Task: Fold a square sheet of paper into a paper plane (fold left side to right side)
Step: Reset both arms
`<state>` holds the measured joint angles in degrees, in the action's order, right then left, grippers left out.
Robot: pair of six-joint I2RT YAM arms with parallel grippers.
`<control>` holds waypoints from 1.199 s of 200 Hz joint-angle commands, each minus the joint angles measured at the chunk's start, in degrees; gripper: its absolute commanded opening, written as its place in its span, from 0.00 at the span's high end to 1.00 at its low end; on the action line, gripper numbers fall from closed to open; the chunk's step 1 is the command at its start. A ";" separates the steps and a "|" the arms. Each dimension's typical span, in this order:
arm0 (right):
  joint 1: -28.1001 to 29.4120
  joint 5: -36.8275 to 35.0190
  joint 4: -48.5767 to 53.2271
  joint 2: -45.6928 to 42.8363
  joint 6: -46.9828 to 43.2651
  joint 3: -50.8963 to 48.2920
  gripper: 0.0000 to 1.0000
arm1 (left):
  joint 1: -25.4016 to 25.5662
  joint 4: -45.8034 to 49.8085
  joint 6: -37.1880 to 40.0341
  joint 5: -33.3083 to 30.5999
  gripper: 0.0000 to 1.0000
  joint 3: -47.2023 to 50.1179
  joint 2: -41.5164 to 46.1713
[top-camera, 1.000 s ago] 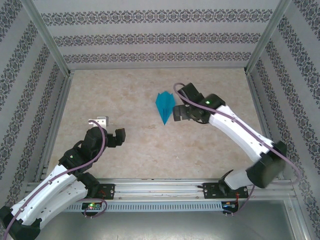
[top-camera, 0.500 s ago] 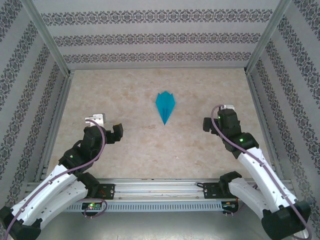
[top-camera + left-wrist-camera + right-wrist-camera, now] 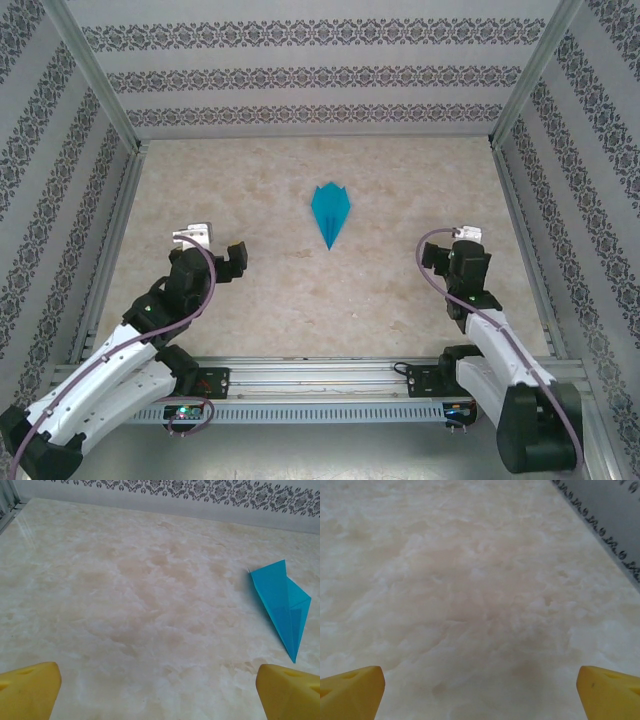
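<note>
The square sheet of paper lies folded as a teal-blue paper plane (image 3: 330, 212), a slim dart lying on the marble table (image 3: 300, 290) with its tip toward the arms. In the left wrist view the paper plane (image 3: 281, 602) sits far right, ahead of the jaws. My left gripper (image 3: 210, 260) hovers at the near left, open, with bare table between its yellow fingertips (image 3: 30, 687). My right gripper (image 3: 456, 262) is at the near right, well clear of the plane, open too, nothing between its yellow fingertips (image 3: 607, 690).
Patterned walls (image 3: 320, 75) with metal frame posts (image 3: 95, 70) close in the table at the back and both sides. A metal rail (image 3: 320, 378) runs along the near edge by the arm bases.
My right arm has pulled back from beside the paper plane to the near right of the table. The left arm has barely shifted. The plane has stayed in place.
</note>
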<state>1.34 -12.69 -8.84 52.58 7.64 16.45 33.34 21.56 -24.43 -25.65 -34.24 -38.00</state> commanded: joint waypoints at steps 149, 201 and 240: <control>-4.60 18.39 -52.17 35.79 -2.28 1.59 0.02 | -3.76 -2.58 2.52 -0.53 0.00 -0.61 -2.88; -2.05 12.89 -45.74 34.92 -4.19 4.82 0.02 | -12.41 -4.57 6.03 2.37 0.00 1.05 -3.07; -1.87 12.69 -45.83 34.79 -4.42 4.65 0.02 | -20.00 -11.76 11.50 -0.74 0.00 5.56 -3.46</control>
<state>-0.97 0.99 -53.71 87.81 4.08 20.64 16.82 16.56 -18.61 -24.29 -31.64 -41.21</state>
